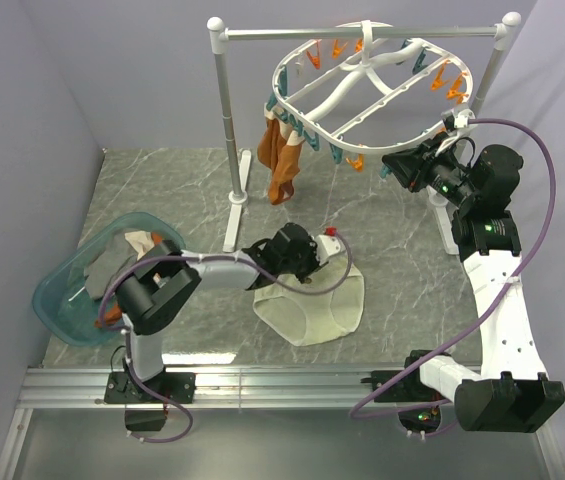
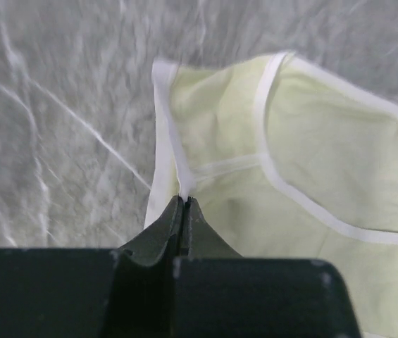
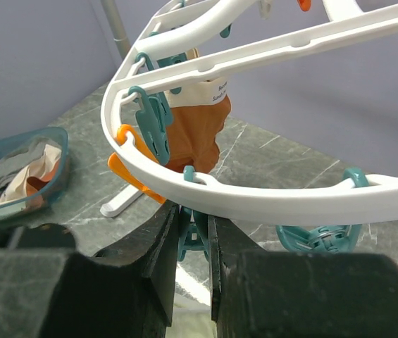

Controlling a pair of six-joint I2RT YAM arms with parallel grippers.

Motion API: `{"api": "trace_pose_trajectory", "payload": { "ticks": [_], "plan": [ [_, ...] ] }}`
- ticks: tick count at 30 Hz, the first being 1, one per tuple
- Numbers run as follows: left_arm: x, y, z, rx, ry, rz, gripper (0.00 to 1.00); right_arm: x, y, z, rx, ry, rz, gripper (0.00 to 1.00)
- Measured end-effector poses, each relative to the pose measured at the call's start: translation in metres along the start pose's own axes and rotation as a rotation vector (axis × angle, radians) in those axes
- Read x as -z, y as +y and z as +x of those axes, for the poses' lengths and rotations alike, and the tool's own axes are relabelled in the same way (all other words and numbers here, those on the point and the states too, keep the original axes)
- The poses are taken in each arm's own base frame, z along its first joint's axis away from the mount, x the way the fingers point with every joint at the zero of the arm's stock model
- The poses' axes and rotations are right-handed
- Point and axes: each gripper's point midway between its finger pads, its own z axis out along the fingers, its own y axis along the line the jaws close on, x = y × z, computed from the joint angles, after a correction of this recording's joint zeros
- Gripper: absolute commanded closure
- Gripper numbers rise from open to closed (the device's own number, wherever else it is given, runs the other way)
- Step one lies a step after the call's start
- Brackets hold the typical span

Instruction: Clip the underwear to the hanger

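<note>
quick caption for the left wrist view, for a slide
Left claw pinched shut on the white-trimmed edge of the pale yellow underwear lying on the grey marbled table.

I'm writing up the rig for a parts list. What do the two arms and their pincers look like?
The left arm and right arm have white links between chunky black joints, each trailing a purple cable. The left pincer and right pincer have dark tapered fingers on a black block.

Teal basket (image 1: 50, 316), orange-brown garment (image 1: 283, 168), rail stand (image 1: 226, 130)
</note>
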Motion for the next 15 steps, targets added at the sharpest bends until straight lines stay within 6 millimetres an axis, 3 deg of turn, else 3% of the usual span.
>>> {"api": "trace_pose_trajectory", "payload": {
  "ticks": [7,15],
  "plan": [
    [0.014,-0.018,-0.029,-0.239,-0.147,-0.042,1.00,0.000,0.000,0.001,0.003,0.002,0.000,1.00],
    [0.013,-0.078,-0.010,-0.468,-0.159,0.028,1.00,0.000,-0.001,0.003,0.007,0.009,0.001,1.00]
  ]
}}
